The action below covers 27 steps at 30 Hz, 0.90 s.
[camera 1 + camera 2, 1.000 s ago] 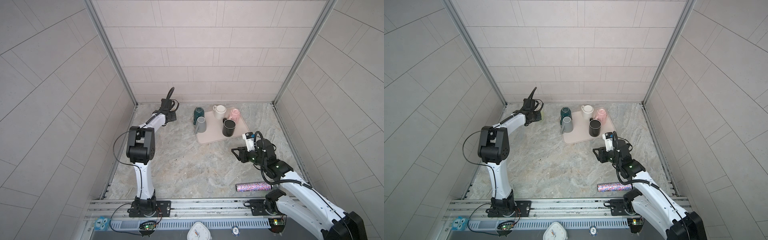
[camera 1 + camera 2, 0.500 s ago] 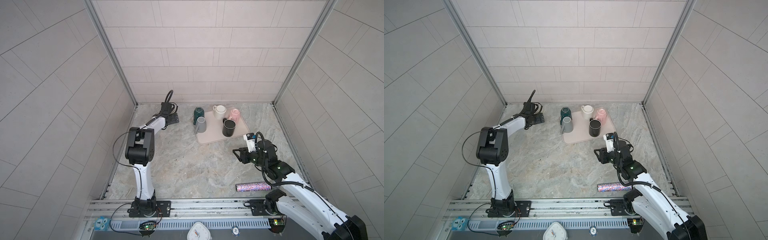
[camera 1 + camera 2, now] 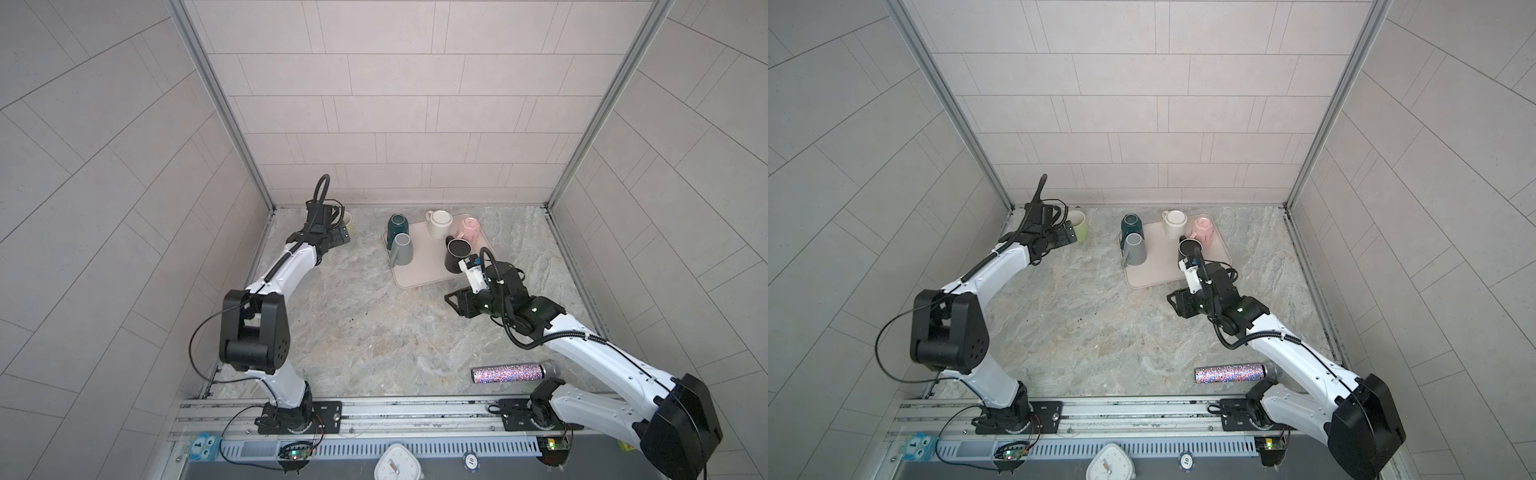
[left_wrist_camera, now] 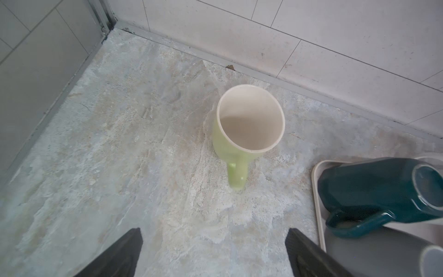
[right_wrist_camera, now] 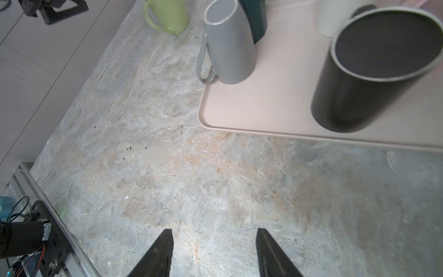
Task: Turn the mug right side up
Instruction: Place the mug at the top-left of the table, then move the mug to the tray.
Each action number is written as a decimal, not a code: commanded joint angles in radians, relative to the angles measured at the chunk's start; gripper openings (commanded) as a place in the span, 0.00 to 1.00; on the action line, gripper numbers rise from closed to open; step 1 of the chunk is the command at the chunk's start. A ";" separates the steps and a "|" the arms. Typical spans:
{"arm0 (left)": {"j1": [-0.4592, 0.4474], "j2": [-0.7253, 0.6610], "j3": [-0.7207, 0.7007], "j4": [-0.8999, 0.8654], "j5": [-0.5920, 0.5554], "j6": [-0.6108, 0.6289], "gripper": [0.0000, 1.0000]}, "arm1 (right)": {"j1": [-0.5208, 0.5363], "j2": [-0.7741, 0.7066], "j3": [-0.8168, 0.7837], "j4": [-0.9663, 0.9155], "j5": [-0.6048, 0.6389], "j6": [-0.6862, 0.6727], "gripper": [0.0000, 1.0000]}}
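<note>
Left wrist view, green mug (image 4: 249, 124) upright, opening up, handle toward fingers (image 4: 119, 257)

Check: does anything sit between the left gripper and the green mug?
Nothing visible. Bare tabletop lies between the open left gripper and the upright green mug; the teal mug on the tray sits off to one side.
</note>
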 commanded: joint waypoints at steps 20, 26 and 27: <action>-0.123 -0.660 -0.309 -0.228 0.093 -0.001 1.00 | 0.165 0.946 0.878 -0.253 0.306 0.147 0.68; -0.127 -0.719 -0.351 -0.218 0.129 0.017 1.00 | 0.178 1.045 0.974 -0.284 0.433 0.188 0.65; -0.140 -0.720 -0.351 -0.226 0.112 0.027 1.00 | 0.178 1.053 0.978 -0.283 0.445 0.197 0.64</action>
